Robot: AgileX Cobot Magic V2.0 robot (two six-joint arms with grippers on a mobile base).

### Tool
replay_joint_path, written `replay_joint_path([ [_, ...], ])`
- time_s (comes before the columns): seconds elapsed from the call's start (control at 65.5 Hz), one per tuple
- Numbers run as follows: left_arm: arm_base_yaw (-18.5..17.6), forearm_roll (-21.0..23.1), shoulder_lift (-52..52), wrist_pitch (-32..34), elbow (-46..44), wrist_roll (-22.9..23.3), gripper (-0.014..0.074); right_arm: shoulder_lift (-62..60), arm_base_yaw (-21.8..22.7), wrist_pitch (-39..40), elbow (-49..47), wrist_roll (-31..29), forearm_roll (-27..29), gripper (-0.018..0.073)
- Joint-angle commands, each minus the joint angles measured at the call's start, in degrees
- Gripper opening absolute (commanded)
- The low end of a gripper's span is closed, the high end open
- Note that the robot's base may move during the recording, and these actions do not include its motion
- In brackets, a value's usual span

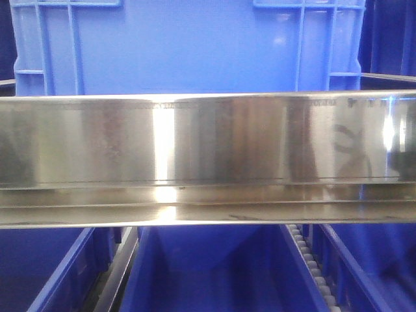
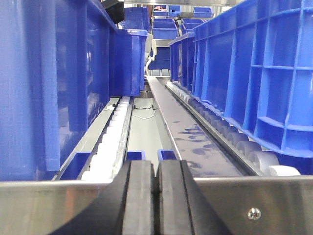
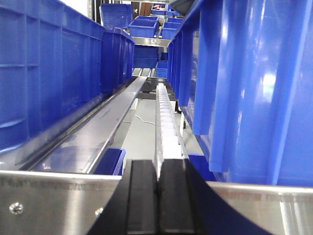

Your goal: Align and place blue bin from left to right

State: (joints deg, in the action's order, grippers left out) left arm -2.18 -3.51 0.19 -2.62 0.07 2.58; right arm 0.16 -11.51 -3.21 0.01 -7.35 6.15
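Note:
The blue bin (image 1: 188, 45) fills the top of the front view. It is a large sky-blue crate with a smooth wall and rib frames near its corners, standing behind a steel rail (image 1: 208, 140). In the left wrist view a ribbed blue crate wall (image 2: 264, 73) runs along the right. My left gripper (image 2: 156, 169) is shut with nothing between its black pads, low in the gap beside that wall. In the right wrist view a blue crate wall (image 3: 44, 73) runs along the left. My right gripper (image 3: 157, 169) is likewise shut and empty, touching no crate.
Neighbouring blue crates (image 2: 49, 83) (image 3: 254, 83) flank each gap. White roller tracks (image 2: 110, 142) (image 3: 167, 122) and a flat steel shelf strip (image 2: 195, 142) run away from me. Darker blue tubs (image 1: 214, 273) sit below the rail. More blue bins (image 3: 146, 24) are stacked far back.

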Motion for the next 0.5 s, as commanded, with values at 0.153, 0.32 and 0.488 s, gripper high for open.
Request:
replay_joint_path([
  [0.153,-0.31,0.22,-0.19,1.04,-0.07,-0.26,-0.0111,-0.16,-0.03,1.11,-0.01,-0.21,0.36,-0.0078],
  [0.32,-0.31,0.22,-0.19,1.04,-0.07,-0.26,-0.0111,-0.16,-0.03,1.11,-0.01,-0.21,0.36,-0.0078],
  [0.488,-0.31,0.22,-0.19,1.04,-0.07,-0.26,-0.0111,-0.16,-0.03,1.11,-0.01,-0.21,0.36,-0.0078],
])
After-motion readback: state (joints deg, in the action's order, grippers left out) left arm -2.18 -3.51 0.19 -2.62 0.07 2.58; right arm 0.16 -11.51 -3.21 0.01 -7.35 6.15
